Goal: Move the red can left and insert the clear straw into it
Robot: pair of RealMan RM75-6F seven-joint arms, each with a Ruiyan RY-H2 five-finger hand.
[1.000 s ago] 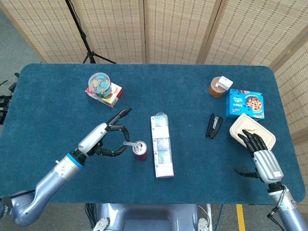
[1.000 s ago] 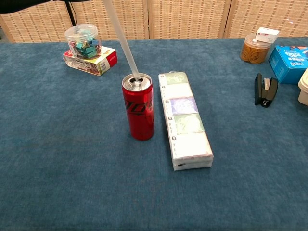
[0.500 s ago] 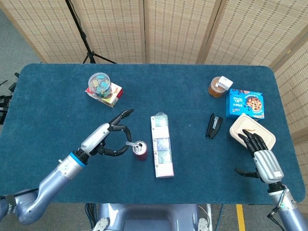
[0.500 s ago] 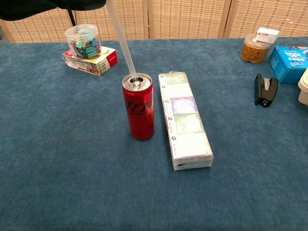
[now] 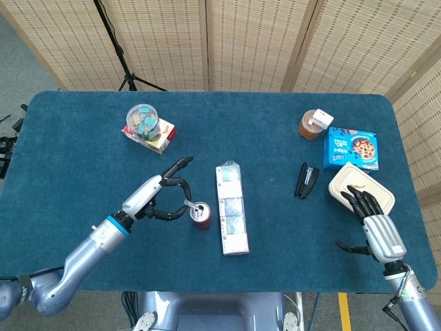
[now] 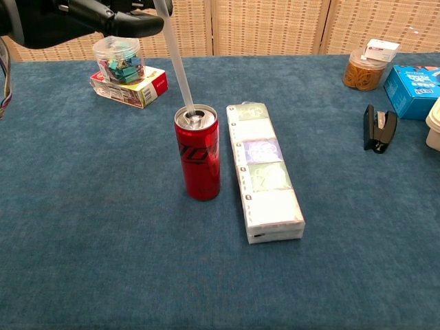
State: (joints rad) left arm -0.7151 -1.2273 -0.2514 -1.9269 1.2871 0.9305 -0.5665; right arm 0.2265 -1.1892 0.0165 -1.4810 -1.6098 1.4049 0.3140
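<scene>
The red can stands upright on the blue table, just left of a long flat pack. A clear straw slants up and to the left from the can's top opening, with its lower end inside the opening. My left hand is just left of the can and above it, pinching the straw's upper end. My right hand hovers at the right side of the table, near a cream box, with fingers spread and holding nothing.
A long pack of tissue packets lies beside the can on its right. At the back left a tub of clips sits on a red-and-white box. A black stapler, brown jar, blue cookie box and cream box fill the right.
My left hand has moved right, toward the can, and lower, coming into the chest view. The straw stands a little steeper and deeper in the can. The right hand has not moved.
</scene>
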